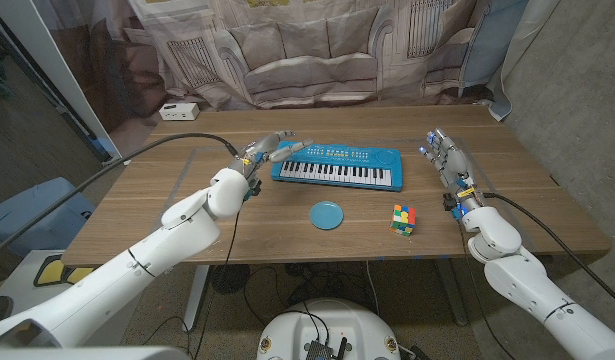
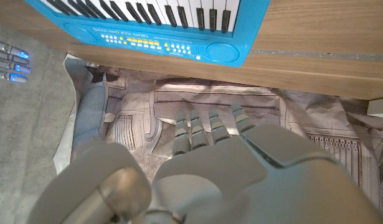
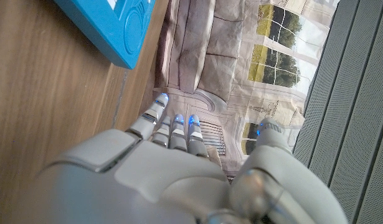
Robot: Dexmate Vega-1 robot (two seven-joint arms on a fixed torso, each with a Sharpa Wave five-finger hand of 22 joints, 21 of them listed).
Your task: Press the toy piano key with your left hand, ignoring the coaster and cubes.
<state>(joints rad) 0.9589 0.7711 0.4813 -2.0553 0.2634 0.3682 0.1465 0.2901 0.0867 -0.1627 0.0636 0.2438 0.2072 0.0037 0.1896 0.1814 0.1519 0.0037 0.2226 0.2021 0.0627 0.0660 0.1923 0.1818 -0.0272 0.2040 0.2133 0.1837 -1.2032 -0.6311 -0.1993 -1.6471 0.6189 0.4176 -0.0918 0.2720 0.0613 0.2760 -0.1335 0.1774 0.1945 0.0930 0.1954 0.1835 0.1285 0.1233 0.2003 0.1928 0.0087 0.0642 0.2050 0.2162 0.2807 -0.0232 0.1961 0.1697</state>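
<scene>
A blue toy piano (image 1: 338,167) with black and white keys lies across the middle of the table, and its far edge shows in the left wrist view (image 2: 166,28) and the right wrist view (image 3: 110,31). My left hand (image 1: 269,148) hovers by the piano's left end, fingers spread and stretched toward it, holding nothing; I cannot tell whether a fingertip touches the piano. In the left wrist view the hand (image 2: 210,162) is seen from behind. My right hand (image 1: 445,157) stands open to the right of the piano, apart from it (image 3: 179,162).
A round blue coaster (image 1: 327,215) lies in front of the piano. A multicoloured cube (image 1: 403,219) stands to its right. A small white box (image 1: 178,110) sits at the table's far left corner. A printed backdrop hangs behind the table.
</scene>
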